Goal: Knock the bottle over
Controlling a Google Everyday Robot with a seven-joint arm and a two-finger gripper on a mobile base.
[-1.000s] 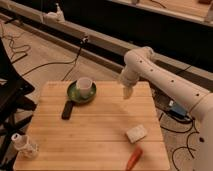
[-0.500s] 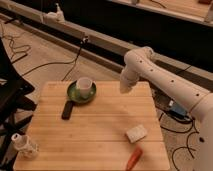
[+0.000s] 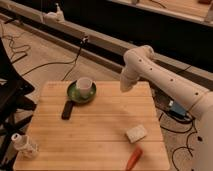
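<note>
My gripper hangs at the far edge of the table, right of the cup on its green pan. My wrist hides it, so I can't make out whether it is spread or closed. The bottle stands upright at the near left corner, well apart from me. Between us lies the black handle of the green pan. A pale block and an orange stick lie near the front right.
</note>
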